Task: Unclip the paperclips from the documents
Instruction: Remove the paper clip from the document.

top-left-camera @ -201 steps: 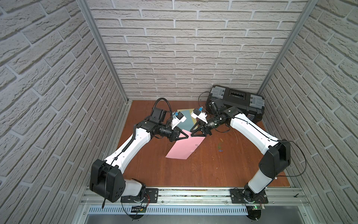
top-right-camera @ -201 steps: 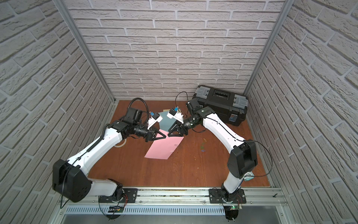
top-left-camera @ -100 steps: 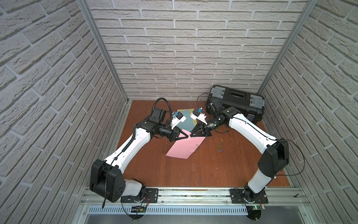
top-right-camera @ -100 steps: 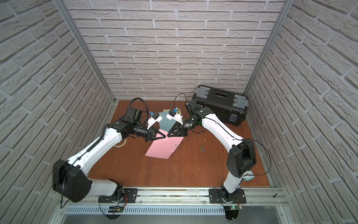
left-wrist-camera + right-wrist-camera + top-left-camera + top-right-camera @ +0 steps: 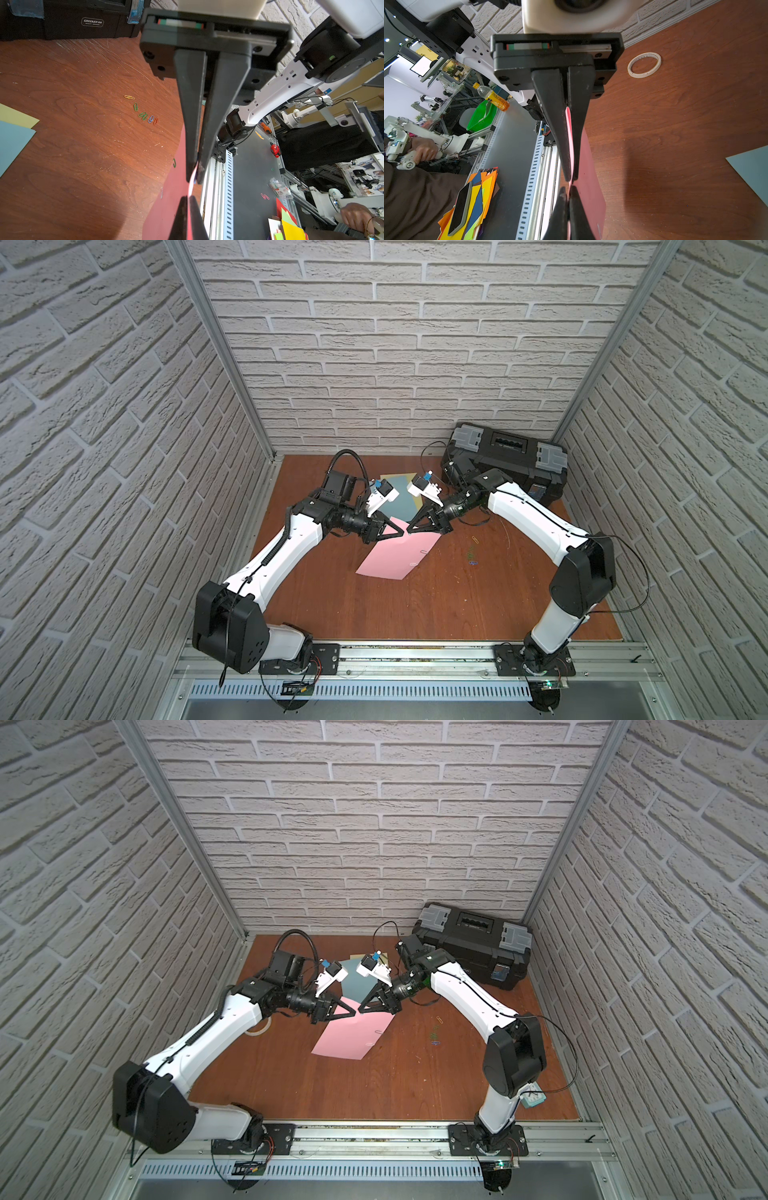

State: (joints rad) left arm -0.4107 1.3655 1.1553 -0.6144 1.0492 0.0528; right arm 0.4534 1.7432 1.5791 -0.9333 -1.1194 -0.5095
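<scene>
In both top views left gripper [image 5: 401, 533] and right gripper [image 5: 410, 530] clamped tip to tip on lifted far edge of pink sheet [image 5: 395, 562], rest hanging in the air; left wrist view, green paperclip [image 5: 174, 162] on sheet edge nearby; right wrist view, paper deep between shut jaws, likely tear if pulled apart.

pink sheet [image 5: 395, 560], light blue sheet [image 5: 12, 143], yellow sheet [image 5: 14, 117], black toolbox [image 5: 507, 460], reddish-brown wood-grain table [image 5: 415, 605]

Toolbox [image 5: 507, 456] crowds the back right; near tabletop [image 5: 415, 605] lies open.
</scene>
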